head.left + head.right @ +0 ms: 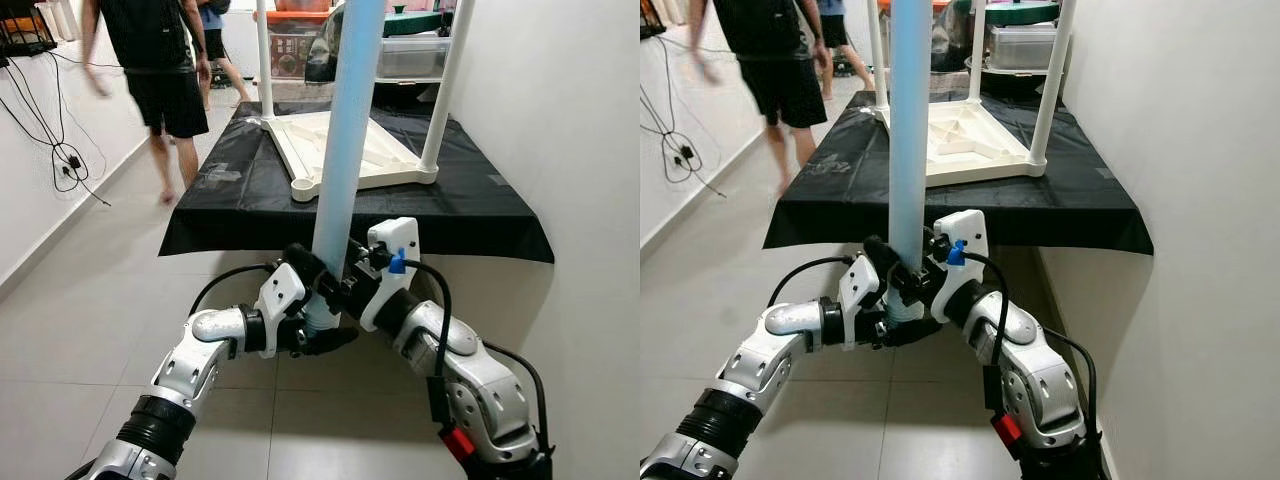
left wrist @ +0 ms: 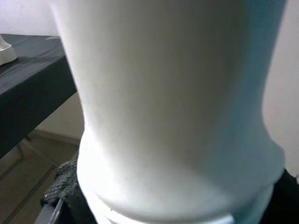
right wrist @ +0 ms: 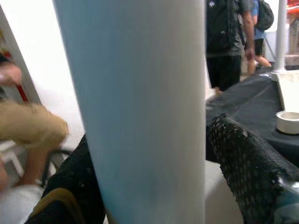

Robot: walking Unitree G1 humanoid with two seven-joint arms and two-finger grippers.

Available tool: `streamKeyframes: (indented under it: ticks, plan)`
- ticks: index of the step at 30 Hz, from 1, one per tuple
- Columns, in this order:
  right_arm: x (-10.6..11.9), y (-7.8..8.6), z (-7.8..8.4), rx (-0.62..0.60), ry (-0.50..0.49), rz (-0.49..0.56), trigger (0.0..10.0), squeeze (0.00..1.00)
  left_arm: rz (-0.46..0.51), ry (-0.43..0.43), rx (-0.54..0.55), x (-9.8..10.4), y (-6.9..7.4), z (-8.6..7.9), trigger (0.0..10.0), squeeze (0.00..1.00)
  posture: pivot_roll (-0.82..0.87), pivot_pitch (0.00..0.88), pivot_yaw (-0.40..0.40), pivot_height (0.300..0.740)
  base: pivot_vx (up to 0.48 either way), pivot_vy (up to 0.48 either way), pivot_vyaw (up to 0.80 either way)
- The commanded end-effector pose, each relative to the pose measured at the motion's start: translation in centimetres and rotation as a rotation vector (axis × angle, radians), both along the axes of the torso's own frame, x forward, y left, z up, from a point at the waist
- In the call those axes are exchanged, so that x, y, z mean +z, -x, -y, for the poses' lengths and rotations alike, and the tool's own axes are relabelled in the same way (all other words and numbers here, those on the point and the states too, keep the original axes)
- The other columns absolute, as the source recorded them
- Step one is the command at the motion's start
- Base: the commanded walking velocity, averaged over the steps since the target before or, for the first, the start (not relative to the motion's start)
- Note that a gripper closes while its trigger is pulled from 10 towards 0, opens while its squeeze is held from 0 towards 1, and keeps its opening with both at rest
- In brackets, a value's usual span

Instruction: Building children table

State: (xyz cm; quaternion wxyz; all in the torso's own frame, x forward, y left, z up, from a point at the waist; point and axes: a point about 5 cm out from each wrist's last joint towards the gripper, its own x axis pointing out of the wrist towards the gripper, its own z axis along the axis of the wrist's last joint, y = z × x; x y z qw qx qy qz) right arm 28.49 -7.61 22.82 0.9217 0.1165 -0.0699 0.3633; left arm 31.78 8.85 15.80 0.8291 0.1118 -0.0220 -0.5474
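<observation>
A long pale blue-white table leg point(image 1: 345, 120) stands upright in front of me, held near its lower end by both grippers. My left gripper point(image 1: 318, 318) is shut on its base, and my right gripper point(image 1: 350, 275) is shut on it just above. In the right wrist view the table leg point(image 3: 140, 112) sits between the black fingers point(image 3: 243, 158). The upside-down white tabletop point(image 1: 340, 150) lies on a black-covered table point(image 1: 250, 190), with three white legs point(image 1: 447, 80) standing in it and an empty socket point(image 1: 304, 189) at its near corner.
A person in black shorts point(image 1: 160, 70) walks on the tiled floor at the left; another person point(image 1: 215, 40) is behind. Cables point(image 1: 60, 150) hang on the left wall. A white wall point(image 1: 580, 150) runs close on the right. Storage boxes point(image 1: 410, 55) stand behind the table.
</observation>
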Motion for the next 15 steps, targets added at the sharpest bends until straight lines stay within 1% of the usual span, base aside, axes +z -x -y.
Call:
streamKeyframes:
  ticks: [1, 2, 3, 4, 5, 6, 7, 9, 10, 12, 15]
  plan:
    - [0.7, -0.2, 0.3, 0.017, -0.086, -0.026, 10.0, 0.0, 0.002, -0.043, 0.001, -0.5, -0.1, -0.5, 10.0, 0.0, 0.02, 0.0, -0.045, 0.74, 0.0, 0.0, 0.0]
    - [0.7, -0.2, 0.3, 0.017, -0.086, -0.026, 10.0, 0.0, 0.002, -0.043, 0.001, -0.5, -0.1, -0.5, 10.0, 0.0, 0.02, 0.0, -0.045, 0.74, 0.0, 0.0, 0.0]
    - [1.0, -0.2, 0.3, 0.026, -0.114, -0.032, 10.0, 0.0, 0.001, -0.051, 0.004, -0.7, -0.1, -0.7, 10.0, 0.0, 0.02, 0.0, -0.045, 0.74, 0.0, 0.0, 0.0]
    - [1.5, -0.2, 0.4, 0.045, -0.167, -0.047, 10.0, 0.0, 0.0, -0.064, 0.006, -0.9, 0.0, -0.8, 10.0, 0.0, 0.02, 0.0, -0.044, 0.74, 0.0, 0.0, 0.0]
    - [1.5, -0.2, 0.4, 0.045, -0.167, -0.047, 10.0, 0.0, 0.0, -0.064, 0.006, -0.9, 0.0, -0.8, 10.0, 0.0, 0.02, 0.0, -0.044, 0.74, 0.0, 0.0, 0.0]
    - [1.8, -0.1, 0.5, 0.058, -0.2, -0.058, 10.0, 0.0, 0.001, -0.072, 0.007, -1.1, 0.1, -0.8, 10.0, 0.0, 0.02, 0.0, -0.044, 0.74, 0.0, 0.0, 0.0]
    - [1.8, -0.1, 0.5, 0.058, -0.2, -0.058, 10.0, 0.0, 0.001, -0.072, 0.007, -1.1, 0.1, -0.8, 10.0, 0.0, 0.02, 0.0, -0.044, 0.74, 0.0, 0.0, 0.0]
    - [2.9, 0.1, 0.8, 0.09, -0.261, -0.06, 10.0, 0.0, -0.002, -0.082, 0.01, -1.4, 0.2, -1.0, 10.0, 0.0, 0.02, 0.0, -0.044, 0.74, 0.0, 0.0, 0.0]
    - [3.2, 0.1, 1.0, 0.098, -0.272, -0.056, 10.0, 0.0, -0.004, -0.083, 0.012, -1.5, 0.2, -1.1, 10.0, 0.0, 0.02, 0.0, -0.044, 0.74, 0.0, 0.0, 0.0]
    - [3.5, 0.3, 1.2, 0.101, -0.271, -0.041, 10.0, 0.0, -0.005, -0.085, 0.014, -1.6, 0.2, -1.1, 10.0, 0.0, 0.02, 0.0, -0.044, 0.74, 0.0, 0.0, 0.0]
    - [3.9, 0.2, 1.8, 0.079, -0.219, -0.004, 10.0, 0.0, 0.005, -0.106, 0.007, -1.7, 0.3, -1.2, 10.0, 0.0, 0.02, 0.0, -0.043, 0.74, 0.0, 0.0, 0.0]
